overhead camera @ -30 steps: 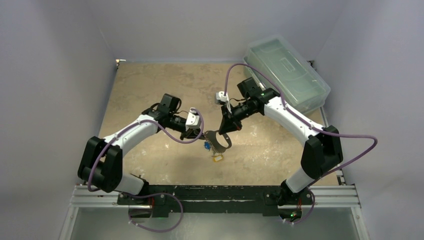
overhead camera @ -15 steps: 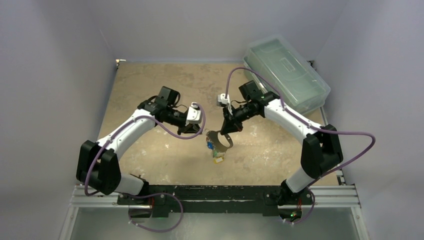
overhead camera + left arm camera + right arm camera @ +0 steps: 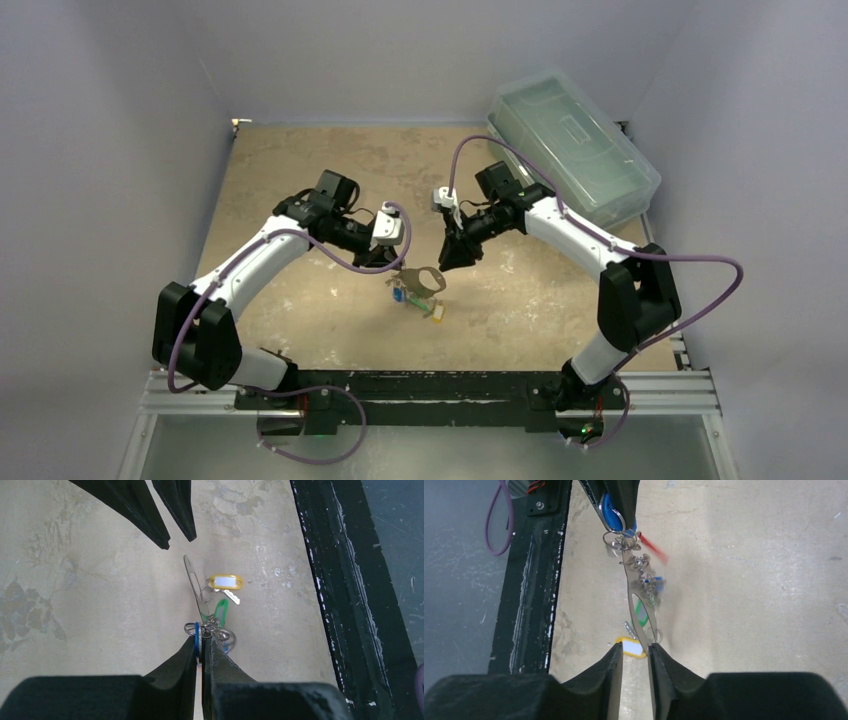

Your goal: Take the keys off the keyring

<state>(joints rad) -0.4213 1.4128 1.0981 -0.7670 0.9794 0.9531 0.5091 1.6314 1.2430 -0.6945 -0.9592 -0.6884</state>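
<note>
Both arms look alike on my screen. The left arm [image 3: 250, 262] and the right arm [image 3: 580, 235] have smooth white shells over their long links, with chunky black blocks at the joints [image 3: 195, 335]. A purple cable [image 3: 350, 267] trails in loose loops along the left one, and a second purple cable [image 3: 700, 258] does the same on the right. Each wrist carries a small white camera housing [image 3: 390, 228]. In my wrist feeds, the left gripper [image 3: 201, 650] and the right gripper [image 3: 635, 650] have matte black fingers [image 3: 170, 675]. They are broad at the root, taper to thin wedge tips, and have a faintly grainy surface.
</note>
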